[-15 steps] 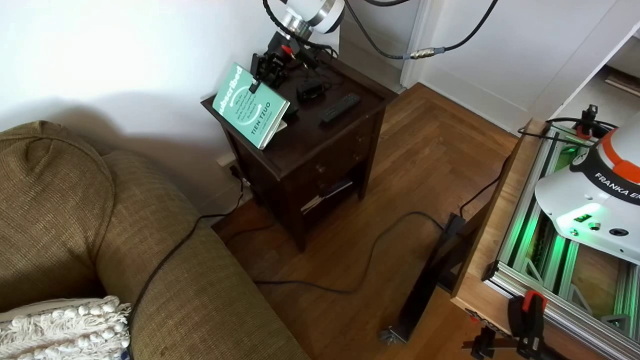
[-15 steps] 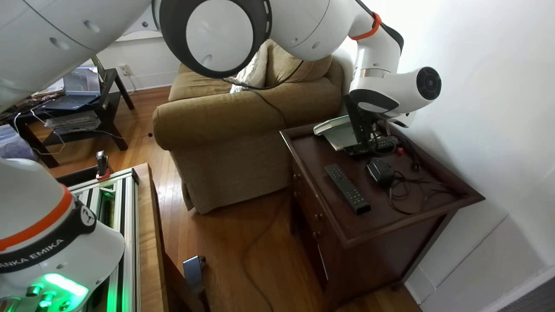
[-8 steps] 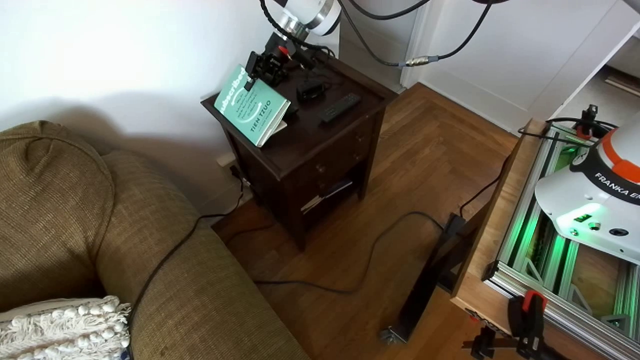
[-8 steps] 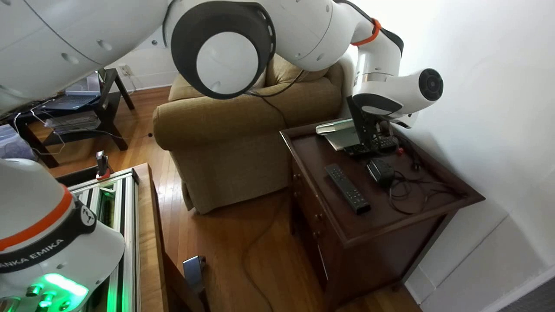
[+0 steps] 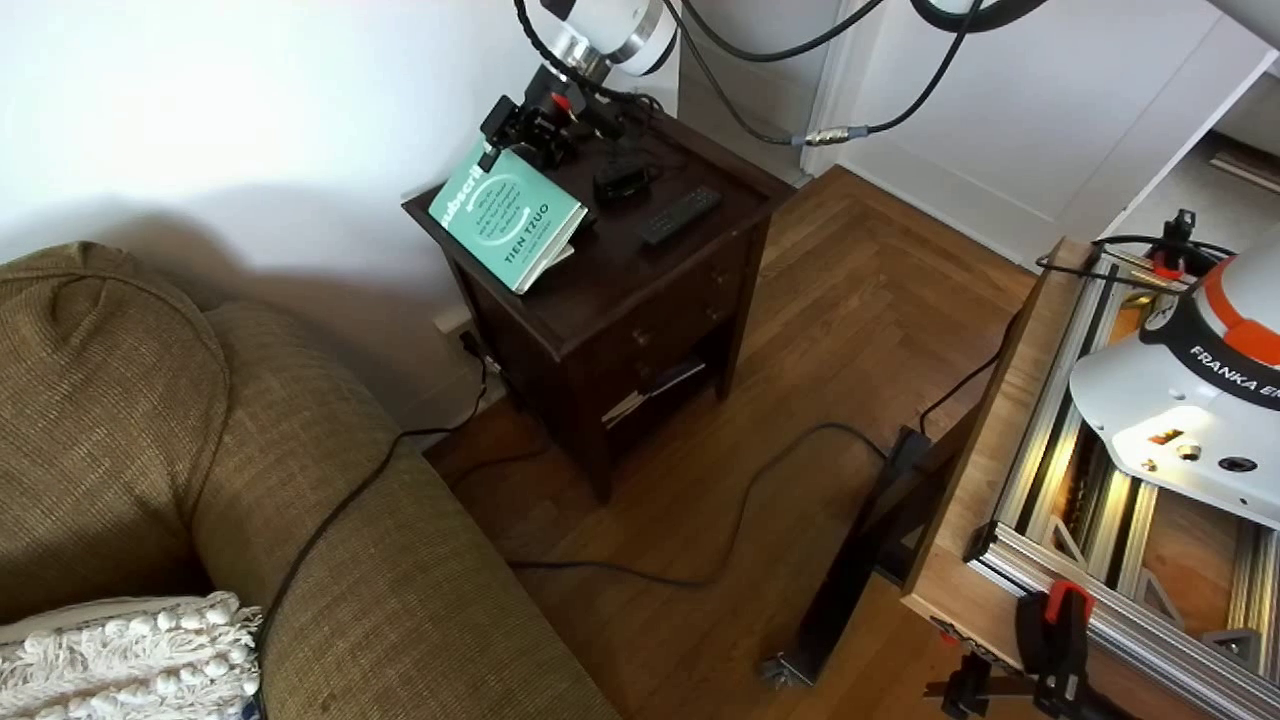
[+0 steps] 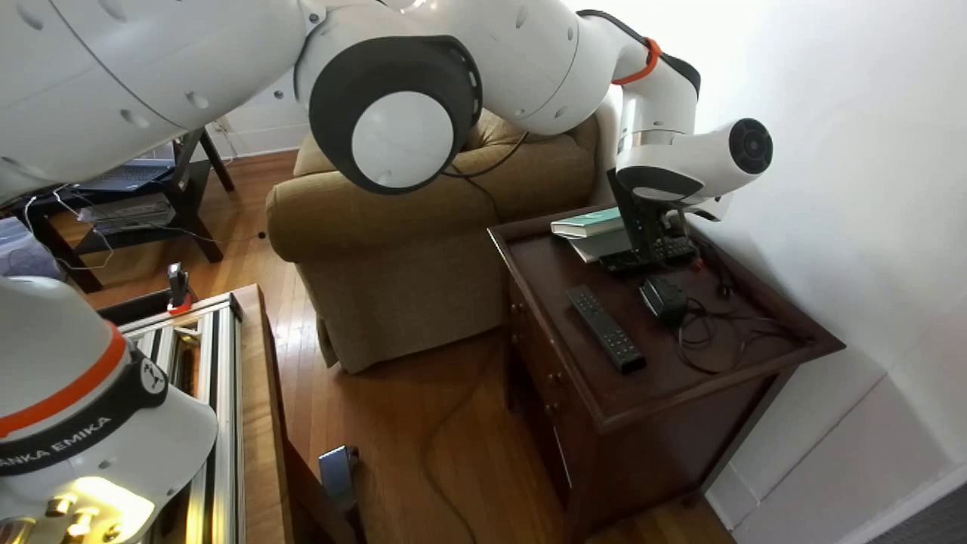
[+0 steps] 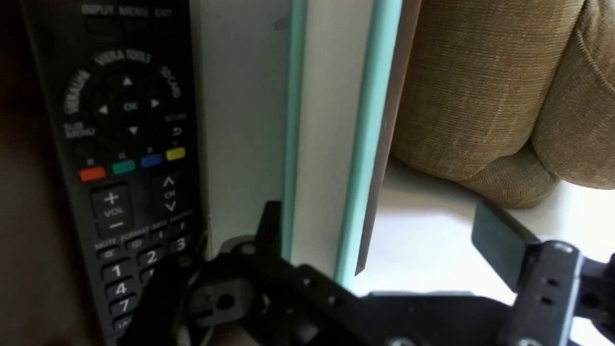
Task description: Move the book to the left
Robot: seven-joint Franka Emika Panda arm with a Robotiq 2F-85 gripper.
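Observation:
The light green book (image 5: 512, 222) lies tilted over the far corner of the dark nightstand, its white page edge (image 6: 578, 228) facing the room. My gripper (image 7: 384, 235) is open around it. In the wrist view the left finger (image 7: 270, 223) is against or just beside the lower cover, partly hidden. The right finger (image 7: 499, 245) stands well apart from the upper cover, with a wide gap showing the wall. In an exterior view a dark fingertip (image 5: 488, 160) overlaps the cover near the title; the finger beneath is hidden.
A pale flat item (image 6: 602, 245) lies under the book. Beside the gripper is a black remote (image 7: 129, 168). Another remote (image 6: 604, 329), a black box (image 6: 663, 298) and loose cables share the nightstand (image 6: 559, 302). A brown sofa (image 5: 330, 430) and the wall border that corner.
The jaws have opened, the upper finger lifting away from the cover. The book now lies a little flatter, its green cover showing more. The base light turned from green to yellow.

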